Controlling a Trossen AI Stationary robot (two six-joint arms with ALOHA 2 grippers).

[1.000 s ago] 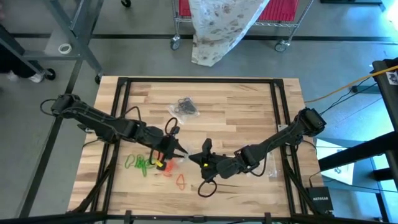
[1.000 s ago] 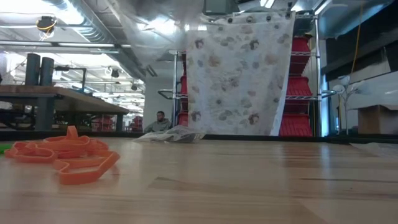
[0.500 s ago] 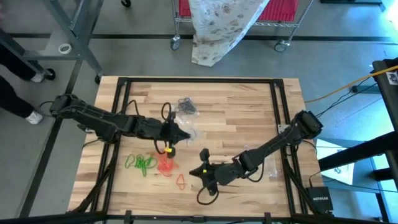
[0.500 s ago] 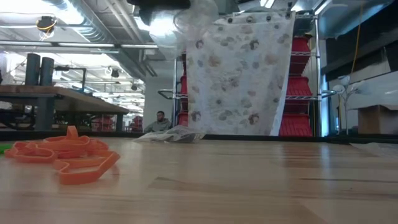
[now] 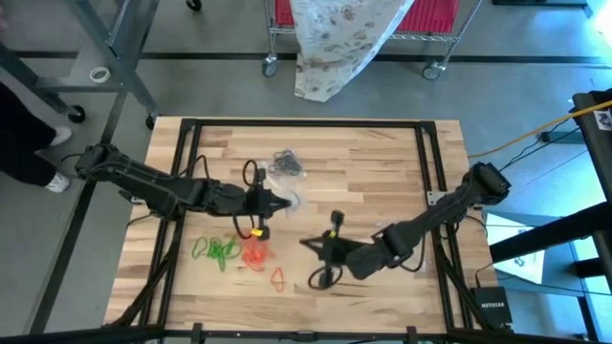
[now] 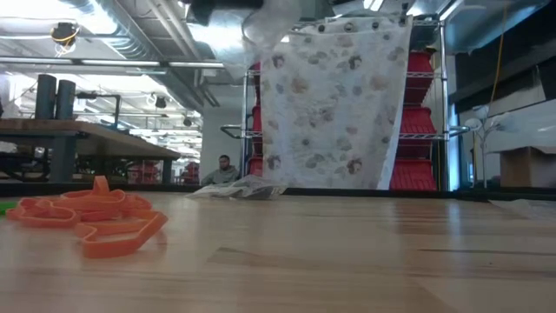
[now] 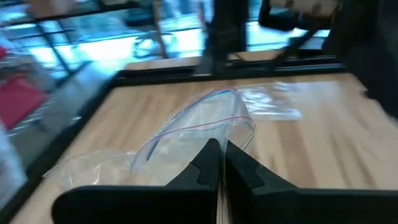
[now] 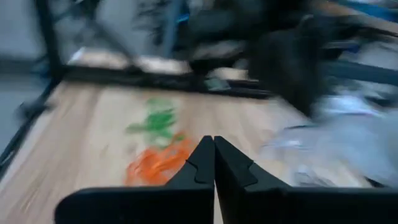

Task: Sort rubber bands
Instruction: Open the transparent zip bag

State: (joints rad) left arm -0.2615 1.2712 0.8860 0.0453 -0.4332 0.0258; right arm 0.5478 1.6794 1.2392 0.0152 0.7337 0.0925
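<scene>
Closed left jaws above rubber bands (image 5: 252,254)

Left arm reaching in from 9 o'clock, stretching toward table centre, wrist held high and level. Left gripper (image 5: 283,200) pointing toward 3 o'clock, fingers (image 7: 208,163) pressing flat together. Right arm coming in from 3 o'clock, elbow bending, forearm angling toward 8 o'clock. Right gripper (image 5: 308,243) sitting near 6 o'clock of table centre, fingers (image 8: 203,160) meeting tip to tip, gripping nothing I can see.
</scene>
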